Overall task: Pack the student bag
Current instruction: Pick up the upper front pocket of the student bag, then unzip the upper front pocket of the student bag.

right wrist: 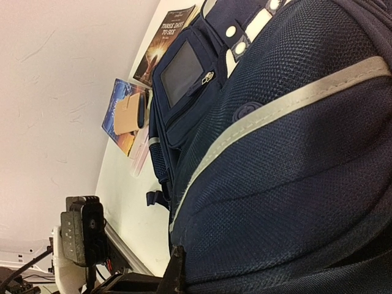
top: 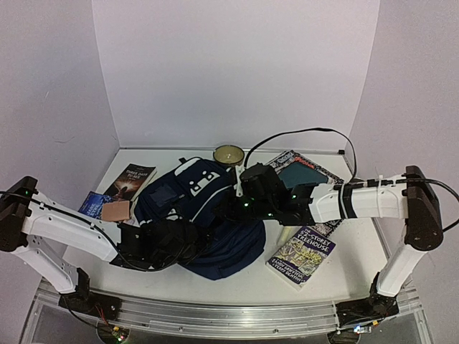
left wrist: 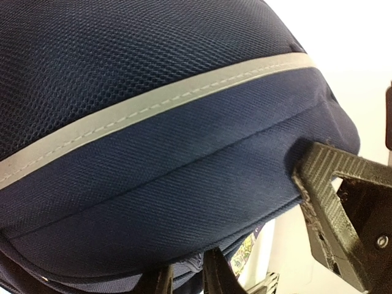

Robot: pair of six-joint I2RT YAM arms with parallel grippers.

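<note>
The student bag (top: 208,215), navy with a white stripe, lies in the middle of the table and fills both wrist views (left wrist: 153,122) (right wrist: 288,171). My left gripper (top: 188,242) is at its near left edge. In the left wrist view the left gripper (left wrist: 188,280) has its two fingers close together, pinching a fold of the bag's lower edge. My right gripper (top: 233,204) is on the bag's right side. One of its fingers (right wrist: 177,269) presses against the fabric and the bag hides the other. That finger also shows in the left wrist view (left wrist: 327,202).
A dark book (top: 130,180) and a blue booklet with a tan wallet (top: 115,210) on it lie left of the bag. A comic (top: 305,170) lies at the back right, a Treehouse book (top: 301,256) at the front right, and a round tin (top: 229,153) behind the bag.
</note>
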